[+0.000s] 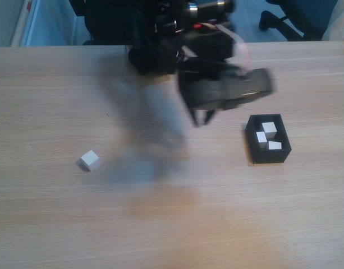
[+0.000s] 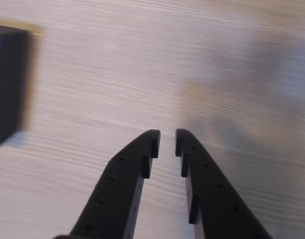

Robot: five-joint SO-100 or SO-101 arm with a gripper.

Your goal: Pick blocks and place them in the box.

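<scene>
Arm mid-swing over the bench, three blocks boxed, one loose.

Wooden bench (image 1: 48, 224) takes up most of the fixed view, with the blurry black arm (image 1: 216, 84) hanging above the middle. The black box (image 1: 253, 147) sits at the right, holding three white blocks (image 1: 269, 128) packed close together. The fourth block (image 1: 90, 160) lies alone on the bench, well apart at the left. In the wrist view the pincer (image 2: 167, 142) is narrow, just a slim gap, nothing in it.
</scene>
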